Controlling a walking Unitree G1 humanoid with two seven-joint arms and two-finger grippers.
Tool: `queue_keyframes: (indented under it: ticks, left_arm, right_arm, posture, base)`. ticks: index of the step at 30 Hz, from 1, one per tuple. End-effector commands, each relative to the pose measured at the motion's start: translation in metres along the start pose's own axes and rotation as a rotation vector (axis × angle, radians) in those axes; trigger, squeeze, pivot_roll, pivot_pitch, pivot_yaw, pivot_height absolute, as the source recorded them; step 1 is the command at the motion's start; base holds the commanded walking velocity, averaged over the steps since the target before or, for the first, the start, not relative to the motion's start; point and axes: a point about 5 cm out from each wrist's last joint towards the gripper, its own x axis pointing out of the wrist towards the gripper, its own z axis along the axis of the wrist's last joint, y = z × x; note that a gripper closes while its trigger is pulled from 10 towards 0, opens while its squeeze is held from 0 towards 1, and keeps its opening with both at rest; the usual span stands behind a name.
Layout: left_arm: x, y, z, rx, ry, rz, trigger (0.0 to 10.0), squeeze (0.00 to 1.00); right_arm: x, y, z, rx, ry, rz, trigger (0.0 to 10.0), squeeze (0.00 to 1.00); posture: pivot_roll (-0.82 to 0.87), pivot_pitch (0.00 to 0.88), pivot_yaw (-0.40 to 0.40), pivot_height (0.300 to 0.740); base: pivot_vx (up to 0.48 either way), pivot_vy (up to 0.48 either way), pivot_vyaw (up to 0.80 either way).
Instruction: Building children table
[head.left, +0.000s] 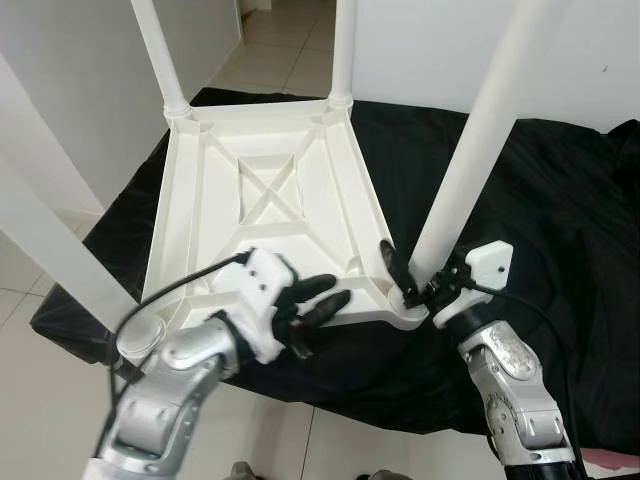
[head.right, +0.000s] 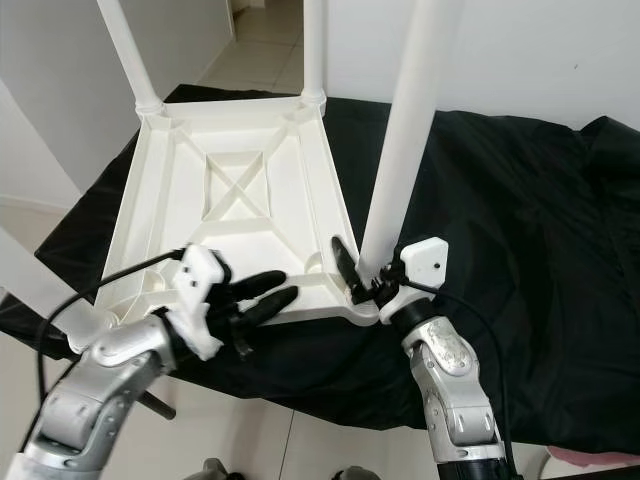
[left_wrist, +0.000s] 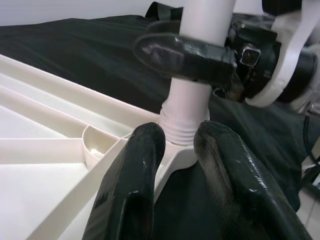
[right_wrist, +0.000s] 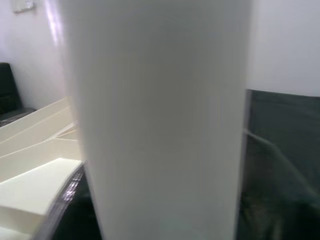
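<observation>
Tabletop (head.left: 270, 200) white plastic, upside down, ribbed, legs (head.left: 478, 140) upright.

Left gripper (left_wrist: 175, 145), fingers parted, faces the white leg (left_wrist: 192, 100) at its threaded socket; right gripper (left_wrist: 200, 55) clamps the leg beyond, over black cloth (left_wrist: 75, 55).

white walls (head.left: 70, 90) | pale tiled floor (head.left: 290, 45) (doorway beyond) | daylight

Bright, even daylight; head views sharp with soft shadows. The leg (right_wrist: 160, 120) blurs close to the right wrist camera; nearby fingers (left_wrist: 135, 190) look soft.
</observation>
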Motion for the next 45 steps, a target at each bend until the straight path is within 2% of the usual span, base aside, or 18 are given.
queue_keyframes:
  ticks: [1, 4, 5, 6, 7, 12, 16, 23, 26, 27, 32, 33, 35, 36, 39, 40, 43, 45]
  left_arm:
    - [0.004, -0.003, 0.002, 0.048, 0.013, -0.012, 10.0, 0.0]
    - [0.009, -0.006, 0.001, 0.076, 0.025, -0.022, 10.0, 0.0]
    - [0.011, -0.009, 0.002, 0.071, 0.018, -0.029, 10.0, 0.0]
    - [0.012, -0.011, 0.002, 0.066, 0.013, -0.034, 10.0, 0.0]
    - [0.014, -0.014, 0.002, 0.061, 0.007, -0.041, 10.0, 0.0]
    - [0.017, -0.018, 0.002, 0.059, 0.004, -0.052, 10.0, 0.0]
    - [0.021, -0.024, 0.0, 0.04, -0.009, -0.067, 10.0, 0.0]
    - [0.032, -0.015, -0.004, 0.072, 0.008, -0.025, 10.0, 0.0]
    - [0.032, -0.015, -0.004, 0.072, 0.008, -0.025, 10.0, 0.0]
    - [0.033, -0.014, -0.004, 0.073, 0.01, -0.016, 10.0, 0.0]
    - [0.03, -0.011, -0.003, 0.071, 0.016, -0.009, 10.0, 0.0]
    - [0.028, -0.011, -0.005, 0.054, 0.03, -0.029, 10.0, 0.0]
    - [0.027, -0.011, -0.007, 0.035, 0.042, -0.043, 10.0, 0.0]
    - [0.027, -0.011, -0.008, 0.035, 0.054, -0.046, 10.0, 0.11]
    - [0.027, -0.011, -0.008, 0.06, 0.071, -0.048, 10.0, 0.09]
    - [0.027, -0.01, -0.009, 0.076, 0.086, -0.046, 10.0, 0.0]
    - [0.027, -0.009, -0.007, 0.096, 0.083, -0.026, 10.0, 0.0]
    - [0.03, -0.009, -0.007, -0.015, 0.086, -0.05, 10.0, 0.0]
  right_arm:
    - [-0.002, -0.017, 0.0, -0.029, 0.0, -0.075, 0.0, 0.0]
    - [-0.005, -0.032, -0.001, -0.04, 0.014, -0.126, 0.0, 0.0]
    - [-0.008, -0.039, -0.001, -0.041, 0.021, -0.152, 7.8, 0.0]
    - [-0.01, -0.043, -0.002, -0.042, 0.026, -0.169, 7.8, 0.0]
    - [-0.013, -0.048, -0.001, -0.047, 0.029, -0.198, 10.0, 0.0]
    - [-0.019, -0.053, 0.0, -0.049, 0.03, -0.231, 10.0, 0.0]
    - [-0.047, -0.043, 0.004, -0.045, 0.04, -0.252, 10.0, 0.0]
    - [-0.049, -0.017, 0.006, -0.011, 0.032, -0.22, 10.0, 0.0]
    - [-0.049, -0.017, 0.006, -0.011, 0.032, -0.22, 10.0, 0.0]
    - [-0.048, -0.013, 0.006, -0.006, 0.028, -0.213, 10.0, 1.0]
    - [-0.047, -0.031, 0.004, -0.015, 0.033, -0.24, 10.0, 1.0]
    - [-0.045, -0.035, 0.005, -0.016, 0.04, -0.207, 10.0, 0.0]
    - [-0.042, -0.037, 0.006, -0.006, 0.049, -0.166, 10.0, 0.0]
    - [-0.04, -0.038, 0.005, 0.001, 0.075, -0.097, 10.0, 0.0]
    - [-0.037, -0.041, 0.003, -0.005, 0.109, -0.021, 10.0, 0.0]
    - [-0.036, -0.042, 0.002, -0.001, 0.134, 0.029, 10.0, 0.0]
    - [-0.035, -0.045, -0.001, -0.002, 0.173, 0.097, 10.0, 0.0]
    - [-0.031, -0.047, -0.007, -0.037, 0.211, 0.153, 10.0, 0.0]
  posture:
    - [-0.06, 0.066, 0.004, 0.74]
    - [-0.06, 0.068, 0.001, 0.74]
    - [-0.07, 0.068, -0.001, 0.74]
    - [-0.07, 0.068, -0.001, 0.74]
    - [-0.07, 0.069, -0.003, 0.74]
    - [-0.08, 0.071, -0.003, 0.74]
    - [-0.1, 0.077, -0.003, 0.74]
    - [-0.12, 0.084, -0.005, 0.74]
    - [-0.12, 0.084, -0.005, 0.74]
    - [-0.12, 0.084, -0.005, 0.74]
    - [-0.1, 0.084, -0.004, 0.74]
    - [-0.1, 0.081, -0.007, 0.74]
    - [-0.09, 0.074, -0.009, 0.74]
    - [-0.09, 0.071, -0.012, 0.74]
    - [-0.08, 0.062, -0.016, 0.74]
    - [-0.08, 0.055, -0.017, 0.74]
    - [-0.08, 0.054, -0.017, 0.74]
    - [-0.08, 0.047, -0.022, 0.74]
  base:
    - [0.0, 0.0, 0.0]
    - [0.0, 0.0, 0.0]
    - [0.0, 0.0, 0.0]
    - [0.0, 0.0, 0.0]
    - [0.0, 0.0, 0.0]
    - [0.0, 0.0, 0.0]
    - [0.0, 0.0, 0.0]
    - [0.0, 0.0, 0.0]
    - [0.0, 0.0, 0.0]
    - [0.0, 0.0, 0.0]
    - [0.0, 0.0, 0.0]
    - [0.0, 0.0, 0.0]
    - [0.0, 0.0, 0.0]
    - [0.0, 0.0, 0.0]
    - [0.0, 0.0, 0.0]
    - [0.0, 0.0, 0.0]
    - [0.0, 0.0, 0.0]
    - [0.0, 0.0, 0.0]
